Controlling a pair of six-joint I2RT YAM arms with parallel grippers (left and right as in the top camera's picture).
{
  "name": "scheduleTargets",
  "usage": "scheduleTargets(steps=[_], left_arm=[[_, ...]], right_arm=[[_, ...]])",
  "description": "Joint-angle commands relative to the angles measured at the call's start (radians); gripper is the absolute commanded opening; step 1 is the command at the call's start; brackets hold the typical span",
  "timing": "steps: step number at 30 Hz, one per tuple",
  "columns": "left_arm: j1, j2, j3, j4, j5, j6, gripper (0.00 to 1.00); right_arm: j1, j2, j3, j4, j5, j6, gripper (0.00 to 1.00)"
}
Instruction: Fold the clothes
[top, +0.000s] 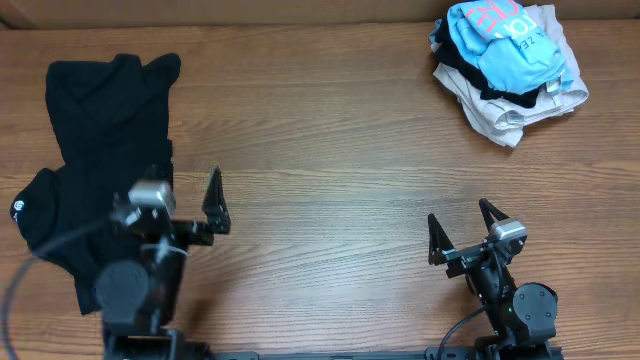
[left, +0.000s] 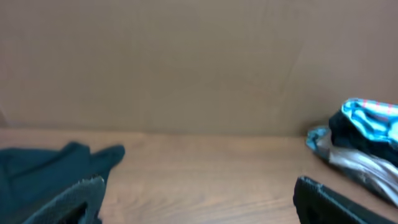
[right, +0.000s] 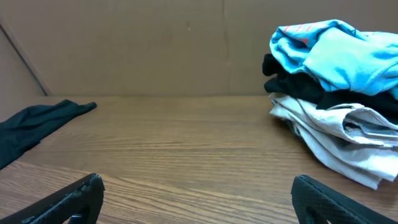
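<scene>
Left gripper (top: 183, 188) lower left, wide, empty, by the black shirt (top: 100, 130). Right gripper (top: 461, 225) lower right, wide, empty. Clothes pile (top: 510, 65) upper right, tangled. I expect 1 pinch there drags 2 garments.

Left tool (top: 185, 192), right tool (top: 461, 226): both agape.
</scene>
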Motion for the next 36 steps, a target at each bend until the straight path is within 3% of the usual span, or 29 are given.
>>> scheduleTargets(steps=[1,10,17,36], left_arm=[[0.005,-0.109,-0.179,0.098,0.007,0.009,1.0],[0.005,-0.312,-0.435,0.229,-0.016,0.008,1.0],[0.004,-0.416,-0.433,-0.054,-0.05,0.008,1.0],[0.004,-0.414,-0.433,-0.047,-0.058,0.012,1.0]], right_arm=[[0.002,-0.012,-0.008,0.005,0.01,0.004,1.0],[0.002,-0.012,-0.008,0.005,0.01,0.004,1.0],[0.002,-0.012,-0.008,0.005,0.01,0.004,1.0],[0.002,-0.012,-0.008,0.005,0.01,0.004,1.0]])
